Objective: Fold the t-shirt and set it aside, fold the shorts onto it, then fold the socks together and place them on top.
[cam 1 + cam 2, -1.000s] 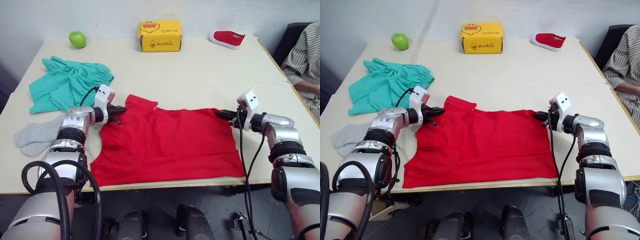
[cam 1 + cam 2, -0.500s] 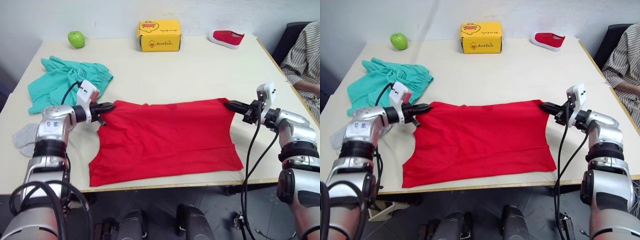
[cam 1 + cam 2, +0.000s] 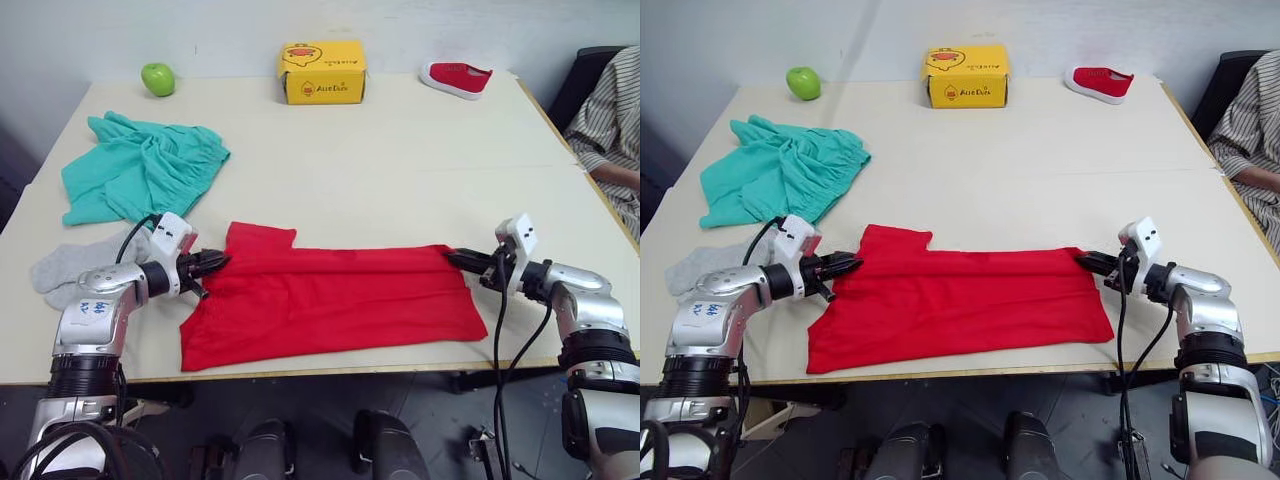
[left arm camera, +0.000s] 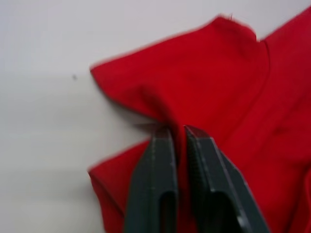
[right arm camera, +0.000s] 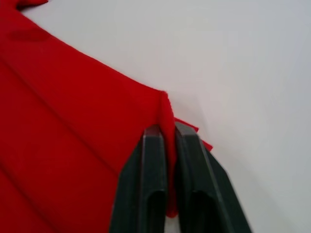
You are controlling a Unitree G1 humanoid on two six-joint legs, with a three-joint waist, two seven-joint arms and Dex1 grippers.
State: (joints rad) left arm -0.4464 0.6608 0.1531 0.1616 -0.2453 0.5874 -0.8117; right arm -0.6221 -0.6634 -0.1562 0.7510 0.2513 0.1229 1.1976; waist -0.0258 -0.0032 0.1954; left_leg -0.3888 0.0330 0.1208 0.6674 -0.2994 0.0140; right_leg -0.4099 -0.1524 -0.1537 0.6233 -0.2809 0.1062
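Left wrist view is showing the left gripper [image 4: 176, 133] pinching a raised ridge of the t-shirt [image 3: 335, 300], its two dark fingers pressed together on the red cloth, and the right wrist view is showing the right gripper [image 5: 166, 132] doing the same, nipping a thin fold at the opposite corner. From the head camera, the shirt is lying across the near part of the table [image 3: 400, 160], folded into a long band with one sleeve sticking out at the far left edge, and each gripper is holding one end of that far edge. The cloth is sagging and wrinkling wherever it is pinched, so it is looking soft, light and limp; it will probably be drooping and dragging rather than holding any shape, and a single-layer pinch could be slipping out. Taking hold at corners or along folded edges, through both layers, seems the safer grip. The shorts [image 3: 140, 170] are lying crumpled at the far left of the table, well apart from the shirt, and the socks [image 3: 85, 265] are resting just beside the left arm, near the left edge. Both look equally floppy, so bunched edges are likely the best places to grasp.
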